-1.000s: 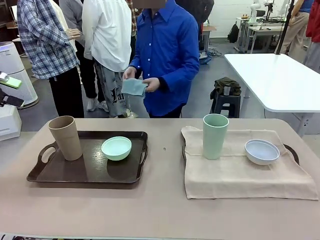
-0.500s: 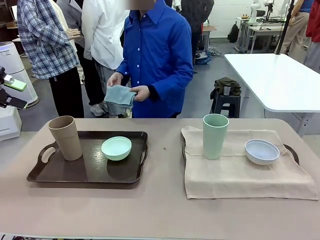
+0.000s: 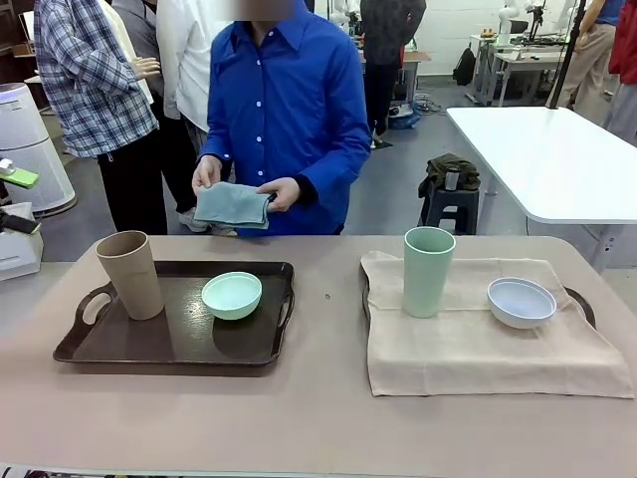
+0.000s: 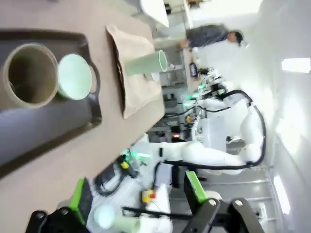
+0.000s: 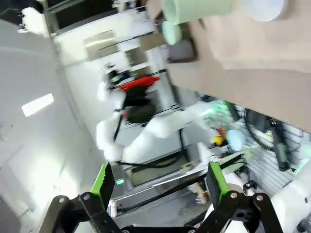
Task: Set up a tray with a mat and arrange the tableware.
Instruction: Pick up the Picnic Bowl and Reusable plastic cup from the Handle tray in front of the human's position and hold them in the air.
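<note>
Two cups point(image 3: 130, 275), two bowls point(image 3: 232, 295), two trays point(image 3: 179, 344), one beige mat point(image 3: 478, 349)

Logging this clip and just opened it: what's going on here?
A person in a blue shirt, at the table's far side, holds a folded grey-blue cloth in both hands. The dark tray on the robot's left has no mat; a tan cup and mint-green bowl sit on it. On the right, a beige mat covers a second tray, with a pale green cup and white bowl on top. The left claw and right claw are open and hold nothing.
</note>
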Robot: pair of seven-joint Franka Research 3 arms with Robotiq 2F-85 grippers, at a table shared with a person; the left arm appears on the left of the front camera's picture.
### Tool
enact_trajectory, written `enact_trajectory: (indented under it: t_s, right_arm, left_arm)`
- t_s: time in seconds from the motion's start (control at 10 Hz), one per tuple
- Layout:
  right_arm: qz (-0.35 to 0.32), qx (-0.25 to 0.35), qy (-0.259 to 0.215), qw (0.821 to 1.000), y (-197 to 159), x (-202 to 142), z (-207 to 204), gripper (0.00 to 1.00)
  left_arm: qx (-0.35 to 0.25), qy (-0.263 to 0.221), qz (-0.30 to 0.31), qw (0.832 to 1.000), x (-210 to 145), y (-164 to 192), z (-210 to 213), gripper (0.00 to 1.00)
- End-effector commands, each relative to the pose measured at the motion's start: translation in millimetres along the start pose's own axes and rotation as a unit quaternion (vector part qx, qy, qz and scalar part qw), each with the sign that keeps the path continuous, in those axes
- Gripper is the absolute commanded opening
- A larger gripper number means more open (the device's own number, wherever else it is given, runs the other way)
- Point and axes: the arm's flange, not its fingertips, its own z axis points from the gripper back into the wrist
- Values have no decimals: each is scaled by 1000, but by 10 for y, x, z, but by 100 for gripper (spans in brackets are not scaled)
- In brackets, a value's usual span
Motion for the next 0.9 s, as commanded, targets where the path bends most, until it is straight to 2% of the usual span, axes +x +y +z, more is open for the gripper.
enact_trajectory:
  t_s: [0.0, 0.2, 0.4, 0.7, 0.8]
  right_arm:
    - [-15, 23, 19, 999, -182, -103, 51, 100]
    - [-29, -6, 12, 999, -326, -268, 178, 100]
    - [-28, -15, 10, 999, -391, -395, 254, 100]
    - [-28, -19, 20, 999, -388, -353, 195, 100]
    - [-39, -12, 4, 999, -407, -366, 276, 100]
  left_arm:
    - [-24, 28, 65, 997, 120, 25, 338, 100]
    - [-15, 13, 87, 996, 96, 118, 587, 100]
    - [-9, -37, 77, 996, 17, 61, 837, 100]
    - [19, -46, 62, 997, -15, 28, 759, 100]
    - [2, -38, 71, 997, 5, 94, 899, 100]
